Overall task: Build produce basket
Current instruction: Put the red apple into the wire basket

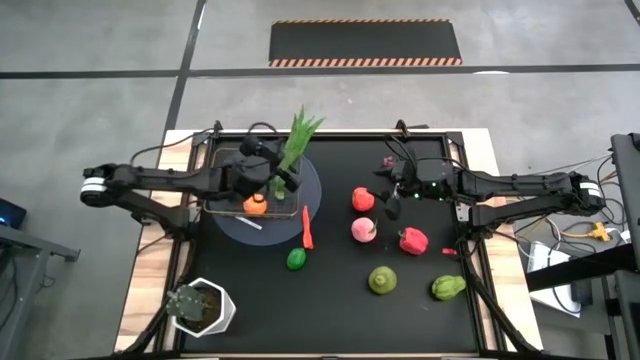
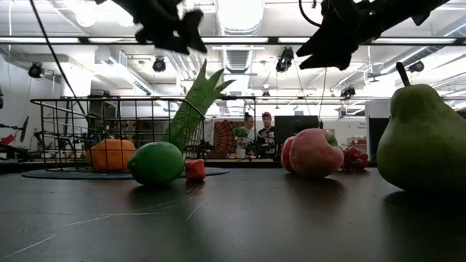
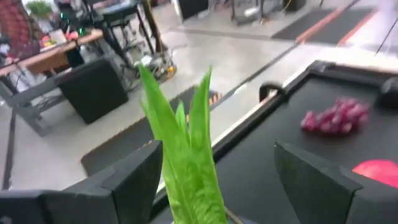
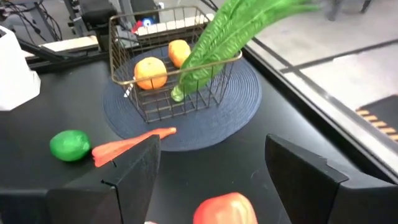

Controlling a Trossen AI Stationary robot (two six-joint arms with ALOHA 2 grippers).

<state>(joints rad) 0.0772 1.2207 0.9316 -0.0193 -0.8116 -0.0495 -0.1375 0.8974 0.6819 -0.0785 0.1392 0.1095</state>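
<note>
The gold wire basket stands on a round dark blue disc at the table's far left. Two orange fruits lie in it. The long green leafy stalk has its lower end in the basket and leans on the far rim. My left gripper is open above the basket; its fingers stand on either side of the stalk's leaves without touching them. My right gripper is open and empty, above a red fruit. A red chili lies at the disc's edge.
On the black mat lie a green lime, a red fruit, a pink fruit, a red pepper, a green pear, a green pepper and purple grapes. A white plant pot stands near left.
</note>
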